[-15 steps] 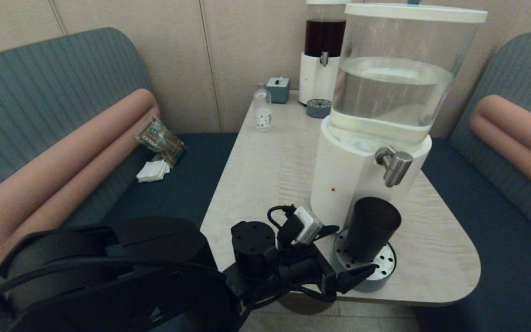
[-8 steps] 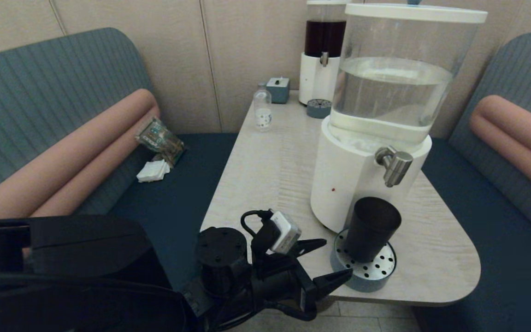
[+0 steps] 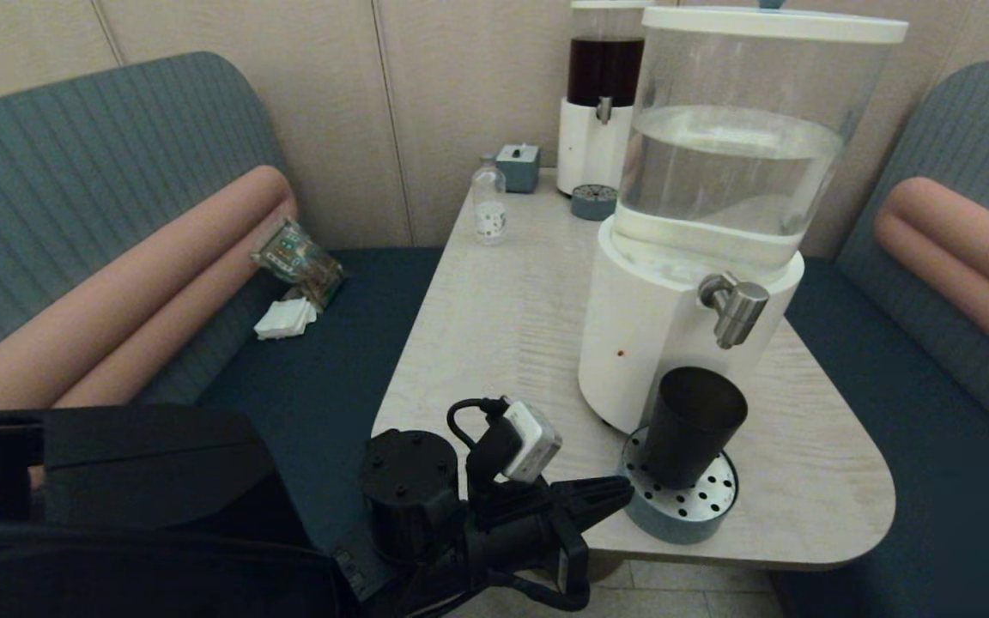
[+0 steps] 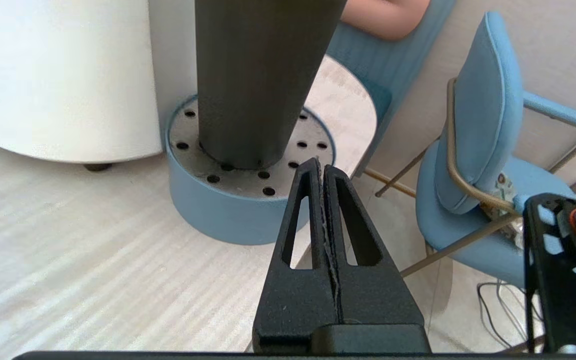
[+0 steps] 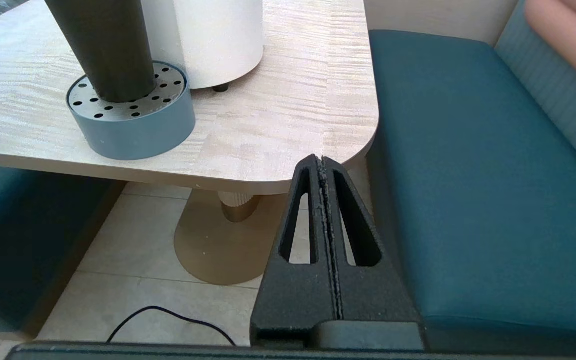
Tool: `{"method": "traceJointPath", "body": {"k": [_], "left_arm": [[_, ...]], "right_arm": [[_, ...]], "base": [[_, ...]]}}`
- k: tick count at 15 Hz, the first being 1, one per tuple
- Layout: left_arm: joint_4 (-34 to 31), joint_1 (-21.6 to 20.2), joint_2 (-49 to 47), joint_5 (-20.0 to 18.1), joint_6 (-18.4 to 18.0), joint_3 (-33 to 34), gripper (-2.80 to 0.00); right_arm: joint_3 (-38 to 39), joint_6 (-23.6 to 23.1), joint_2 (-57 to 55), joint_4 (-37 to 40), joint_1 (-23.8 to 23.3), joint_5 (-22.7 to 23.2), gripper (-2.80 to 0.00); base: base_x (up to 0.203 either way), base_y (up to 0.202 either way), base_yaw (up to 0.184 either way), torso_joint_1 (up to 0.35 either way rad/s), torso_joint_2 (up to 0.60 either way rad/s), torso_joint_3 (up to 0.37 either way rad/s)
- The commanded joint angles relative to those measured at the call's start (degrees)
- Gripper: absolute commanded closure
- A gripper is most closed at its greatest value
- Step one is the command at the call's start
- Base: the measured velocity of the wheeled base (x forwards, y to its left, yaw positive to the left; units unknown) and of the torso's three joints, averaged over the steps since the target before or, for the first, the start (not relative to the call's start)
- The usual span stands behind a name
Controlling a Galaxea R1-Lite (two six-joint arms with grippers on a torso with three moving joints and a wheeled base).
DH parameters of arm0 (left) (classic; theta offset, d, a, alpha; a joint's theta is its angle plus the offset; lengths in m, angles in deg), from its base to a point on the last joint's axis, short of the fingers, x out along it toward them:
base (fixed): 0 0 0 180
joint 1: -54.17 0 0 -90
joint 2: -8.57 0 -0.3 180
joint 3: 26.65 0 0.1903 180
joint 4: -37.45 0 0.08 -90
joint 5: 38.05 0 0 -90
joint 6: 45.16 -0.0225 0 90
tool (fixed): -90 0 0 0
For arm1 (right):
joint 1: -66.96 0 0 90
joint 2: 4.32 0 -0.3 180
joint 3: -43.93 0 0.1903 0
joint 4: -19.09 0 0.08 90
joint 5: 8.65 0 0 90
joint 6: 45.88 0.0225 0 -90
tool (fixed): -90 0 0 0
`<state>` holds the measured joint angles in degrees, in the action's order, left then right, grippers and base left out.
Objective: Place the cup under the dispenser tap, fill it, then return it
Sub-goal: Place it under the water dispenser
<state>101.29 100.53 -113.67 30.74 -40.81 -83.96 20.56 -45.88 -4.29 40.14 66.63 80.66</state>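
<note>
- Left claw [image 3: 619,496] sits clenched and empty at the near worktop [image 3: 494,326] edge, just left of the drip tray [image 3: 662,519].
- Right claw [image 5: 322,162], also clenched and empty, hangs low off the near right corner.
- The cup [image 3: 690,425] stands upright on the tray, below the dispenser tap [image 3: 733,307]; contents cannot be told.
- Placing looks done; filling likely comes next, needing the tap worked.
- Behind, the big tank [image 3: 735,163] holds clear liquid; the far dispenser [image 3: 603,73] holds dark.

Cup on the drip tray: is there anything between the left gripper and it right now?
Nothing visible. The left gripper, jaws shut, sits just short of the drip tray, with only the tray's rim and open air before the cup. The cup stands on the tray below the dispenser tap.
</note>
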Motion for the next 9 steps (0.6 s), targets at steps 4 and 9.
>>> {"method": "traceJointPath", "body": {"k": [4,9], "left_arm": [[0.5,0.0,-7.8,-0.2,0.0,-7.4,0.0],[0.5,0.0,-12.1,-0.2,0.1,-13.7,0.0]], "right_arm": [[0.9,0.0,0.0,-0.1,0.0,0.0,0.0],[0.8,0.0,0.0,-0.1,0.0,0.0,0.0]], "base": [[0.0,0.0,0.0,0.0,0.0,0.0],[0.0,0.0,0.0,0.0,0.0,0.0]]}}
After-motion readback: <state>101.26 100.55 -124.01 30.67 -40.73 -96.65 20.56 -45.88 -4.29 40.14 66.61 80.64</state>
